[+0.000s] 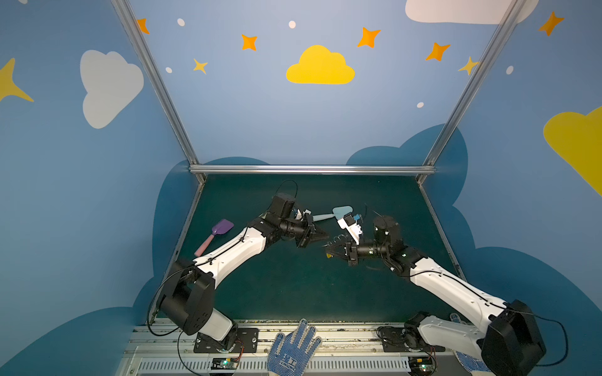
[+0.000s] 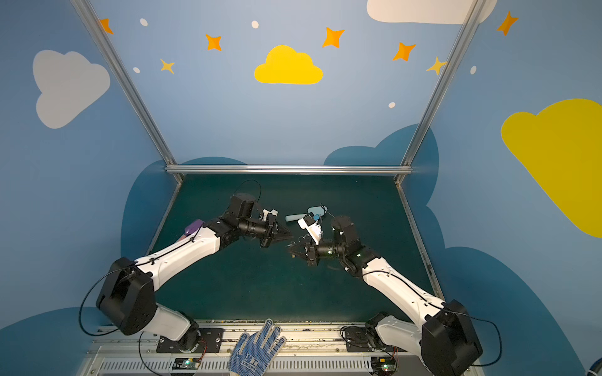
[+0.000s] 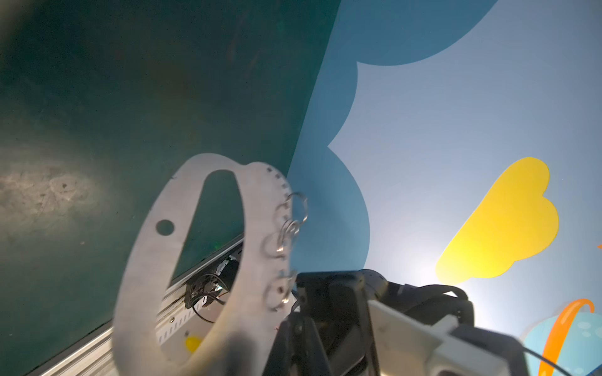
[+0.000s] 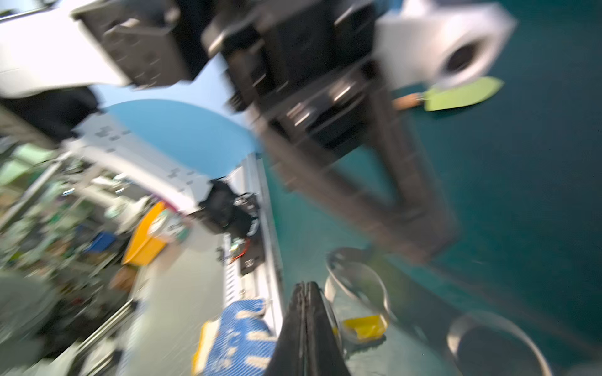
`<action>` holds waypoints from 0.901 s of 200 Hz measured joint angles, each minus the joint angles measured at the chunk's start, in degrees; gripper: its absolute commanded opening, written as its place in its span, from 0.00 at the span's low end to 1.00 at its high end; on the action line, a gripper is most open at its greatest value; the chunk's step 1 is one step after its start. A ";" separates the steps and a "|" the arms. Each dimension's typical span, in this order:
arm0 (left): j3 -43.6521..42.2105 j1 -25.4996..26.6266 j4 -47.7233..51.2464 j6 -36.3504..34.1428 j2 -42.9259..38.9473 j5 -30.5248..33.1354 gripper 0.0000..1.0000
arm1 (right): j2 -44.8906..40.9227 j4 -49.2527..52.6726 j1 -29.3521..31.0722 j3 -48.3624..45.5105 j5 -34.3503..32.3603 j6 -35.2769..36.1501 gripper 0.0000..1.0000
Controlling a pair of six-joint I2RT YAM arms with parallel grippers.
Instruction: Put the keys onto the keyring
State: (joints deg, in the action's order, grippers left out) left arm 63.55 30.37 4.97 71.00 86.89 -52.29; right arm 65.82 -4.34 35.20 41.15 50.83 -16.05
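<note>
The right pincer (image 1: 328, 249) is squeezed shut on the edge of the grey keyring (image 3: 146, 260). It holds the keyring up over the middle of the worktop (image 1: 293, 293). The keys (image 4: 365, 327) hang just under it, and only their yellow tag shows well. The left pincer (image 1: 325, 235) points at the keyring from just beside it and holds nothing. Its tips look close together, but I cannot tell if there is a gap.

Robot arms: two, left arm (image 1: 234, 250), right arm (image 1: 449, 283).
Grippers: two, left gripper (image 1: 325, 235), right gripper (image 1: 328, 250).
Keyring (image 3: 146, 260): one.
Small metal rings (image 3: 286, 232) on its edge: at least three.
Keys (image 4: 365, 327), yellow tag: one bunch.
Toy shovels in top view: two, purple shovel (image 1: 222, 227), pale blue shovel (image 1: 342, 211).
Dotted gloves: two, front glove (image 1: 293, 346), second glove (image 1: 470, 363) partly hidden.
</note>
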 measured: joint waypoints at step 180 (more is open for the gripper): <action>1.75 -2.56 9.86 -17.25 -9.33 3.13 0.34 | 1.25 -13.51 -2.75 -0.11 12.41 -10.08 0.00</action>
State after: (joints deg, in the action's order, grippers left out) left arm 65.30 27.81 14.83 53.76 77.56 -49.17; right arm 67.07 -17.85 32.45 41.04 63.24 -26.13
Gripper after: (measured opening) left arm 0.325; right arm 0.050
